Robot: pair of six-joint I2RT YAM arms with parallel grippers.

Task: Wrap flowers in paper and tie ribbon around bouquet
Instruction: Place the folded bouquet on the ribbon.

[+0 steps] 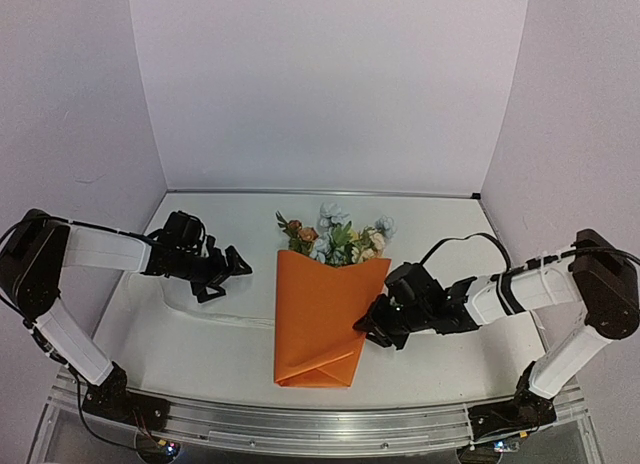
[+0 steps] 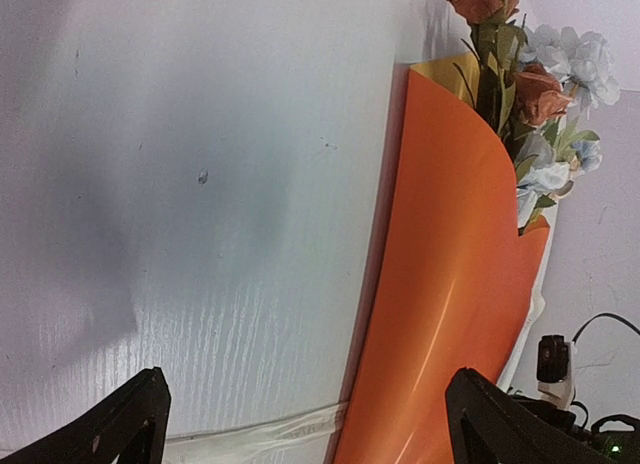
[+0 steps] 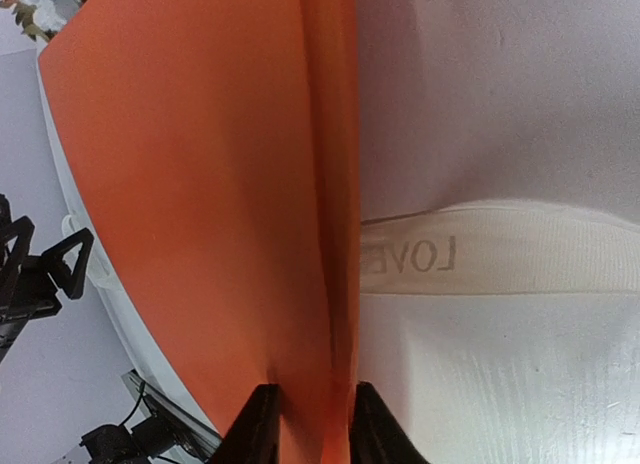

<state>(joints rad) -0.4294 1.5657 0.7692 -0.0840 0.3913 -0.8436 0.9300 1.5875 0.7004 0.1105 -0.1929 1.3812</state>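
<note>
The bouquet lies flat mid-table: the orange paper (image 1: 315,314) is folded into a cone, with the flowers (image 1: 335,236) sticking out of its far end. The cream ribbon (image 3: 500,264), printed LOVE, runs across the table and passes under the paper; it comes out on the left side (image 2: 260,436). My right gripper (image 3: 312,424) stands at the cone's right edge (image 1: 365,327), its jaws slightly open with the folded paper edge between them. My left gripper (image 1: 232,269) hovers wide open left of the cone, holding nothing (image 2: 305,424). The blossoms (image 2: 540,84) show orange, pale blue and cream.
White walls close in the table (image 1: 200,354) on three sides. A metal rail (image 1: 320,424) with both arm bases runs along the near edge. A cable (image 1: 465,242) loops above the right arm.
</note>
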